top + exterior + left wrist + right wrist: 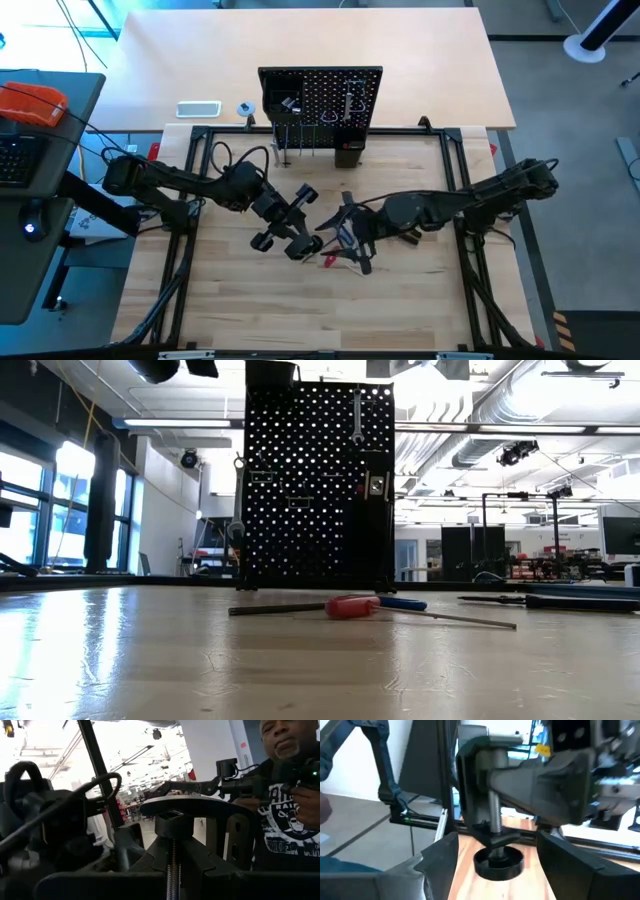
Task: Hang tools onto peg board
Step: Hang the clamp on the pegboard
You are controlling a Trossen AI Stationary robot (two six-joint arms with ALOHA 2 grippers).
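Two wrenches hang on your board (316, 485); your left pincer (297, 222) clamps the C-clamp (487, 805), right pincer (345, 235) gapes empty, and screwdriver (352, 606) and other tools (400, 603) lie on the surface (300, 670).

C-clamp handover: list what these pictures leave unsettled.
- High view: the C-clamp is too small and merges with the dark left gripper.
- Left wrist view: the clamp fills the frame, hiding the fingertips.
- Right wrist view: the right gripper is open; contact with the clamp is unclear.
- Low view: both out of frame.
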